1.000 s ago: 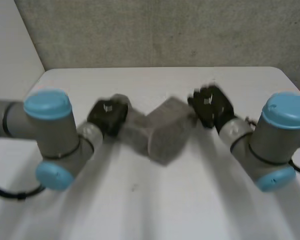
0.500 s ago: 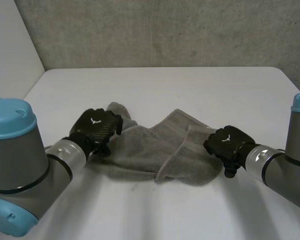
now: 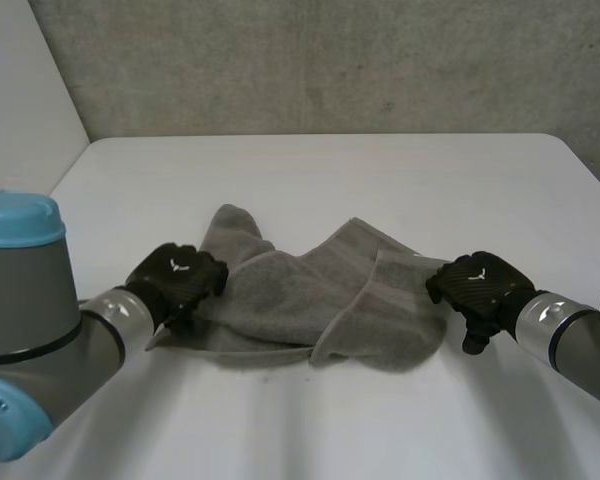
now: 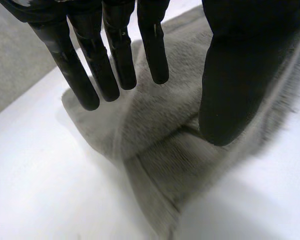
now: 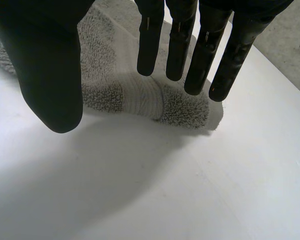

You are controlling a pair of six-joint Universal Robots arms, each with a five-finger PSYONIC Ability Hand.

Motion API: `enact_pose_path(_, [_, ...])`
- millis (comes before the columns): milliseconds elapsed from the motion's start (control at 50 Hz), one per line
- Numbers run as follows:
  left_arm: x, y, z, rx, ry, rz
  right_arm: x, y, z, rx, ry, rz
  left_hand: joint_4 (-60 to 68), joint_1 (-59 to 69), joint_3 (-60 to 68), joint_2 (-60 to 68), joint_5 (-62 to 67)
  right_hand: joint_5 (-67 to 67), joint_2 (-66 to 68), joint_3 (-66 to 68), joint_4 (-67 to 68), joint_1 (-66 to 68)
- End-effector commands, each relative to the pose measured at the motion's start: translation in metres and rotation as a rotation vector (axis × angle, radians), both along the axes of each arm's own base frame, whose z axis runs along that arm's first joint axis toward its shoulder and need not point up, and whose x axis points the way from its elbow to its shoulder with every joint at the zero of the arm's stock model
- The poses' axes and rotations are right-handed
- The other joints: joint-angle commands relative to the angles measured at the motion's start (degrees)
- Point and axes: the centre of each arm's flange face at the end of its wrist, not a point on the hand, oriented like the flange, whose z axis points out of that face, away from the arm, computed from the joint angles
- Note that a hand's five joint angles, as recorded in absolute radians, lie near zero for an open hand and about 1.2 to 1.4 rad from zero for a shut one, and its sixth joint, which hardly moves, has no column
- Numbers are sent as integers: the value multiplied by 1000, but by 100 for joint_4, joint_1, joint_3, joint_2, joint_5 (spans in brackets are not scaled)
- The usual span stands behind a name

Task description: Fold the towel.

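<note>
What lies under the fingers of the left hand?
The grey towel, folded at its edge, lies under the straight fingers of the left hand. The table beneath it is covered.

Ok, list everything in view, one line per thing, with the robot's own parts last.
towel: one, grey, lying rumpled on the middle of the table, between the two hands.
table: one, white, under the towel.
wall: one, grey, behind the table's far edge.
left arm: one, grey with a light-blue cap, coming in at the near left.
right arm: one, grey, coming in at the near right.
left hand: one, black, open with fingers straight, at the towel's left end.
right hand: one, black, open with fingers straight, at the towel's right end.
</note>
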Motion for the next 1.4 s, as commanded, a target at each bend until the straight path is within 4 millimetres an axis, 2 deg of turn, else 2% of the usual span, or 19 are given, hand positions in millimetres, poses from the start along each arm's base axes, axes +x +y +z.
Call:
enact_pose_path(20, [13, 20, -6, 46, -16, 20, 0, 0, 0, -2, 0, 1, 360, 338, 359, 361, 359, 168, 46, 148, 162, 461])
enact_pose_path(320, [19, 15, -24, 51, -16, 45, 0, -3, -2, -36, -6, -4, 579, 556, 578, 580, 578, 168, 46, 148, 162, 461])
enact_pose_path(460, [16, 9, -37, 52, -18, 44, 0, -7, 2, -56, -13, -8, 2156, 2133, 2155, 2157, 2155, 151, 29, 131, 146, 444])
enact_pose_path(540, [16, 8, -41, 60, -22, 42, 4, -17, 15, -90, -46, -18, 3152, 3130, 3152, 3154, 3152, -234, -356, -254, -240, 59])
enact_pose_path(580, [16, 7, -42, 60, -23, 43, 6, -23, 21, -98, -63, -26, 4556, 4533, 4555, 4557, 4555, -369, -491, -389, -375, -76])
enact_pose_path(640, [16, 7, -42, 59, -23, 41, 9, -32, 35, -90, -93, -29, 4563, 4541, 4563, 4564, 4562, -470, -593, -490, -476, -178])
enact_pose_path(700, [17, 6, -39, 49, -20, 49, 16, -44, 38, -41, -119, 7, 4563, 4541, 4563, 4564, 4562, -589, -711, -609, -595, -296])
enact_pose_path(760, [18, 6, -32, 29, -13, 51, 25, -56, 43, -10, -151, 64, 4563, 4541, 4563, 4564, 4562, -555, -678, -575, -561, -263])
enact_pose_path(820, [19, 7, -17, -16, 6, 55, 34, -67, 45, 1, -168, 110, 4563, 4541, 4563, 4564, 4562, -472, -594, -492, -477, -179])
enact_pose_path(900, [19, 9, -8, -40, 16, 56, 49, -85, 33, 10, -169, 140, 4563, 4541, 4563, 4564, 4562, -354, -476, -374, -360, -61])
enact_pose_path(1000, [21, 12, 2, -70, 28, 56, 57, -99, 18, 19, -165, 144, 4563, 4541, 4563, 4564, 4562, -219, -341, -239, -225, 74])
enact_pose_path(1140, [20, 16, 15, -112, 46, 50, 70, -108, -4, 39, -158, 161, 4563, 4541, 4563, 4564, 4562, 151, 29, 131, 146, 444])
enact_pose_path(1220, [21, 17, 17, -115, 48, 52, 73, -114, -19, 52, -149, 154, 4563, 4541, 4563, 4564, 4562, 319, 196, 299, 313, 612])
enact_pose_path(1400, [20, 17, 17, -117, 51, 49, 78, -118, -36, 64, -129, 139, 4563, 4541, 4563, 4564, 4562, 790, 668, 771, 785, 1083])
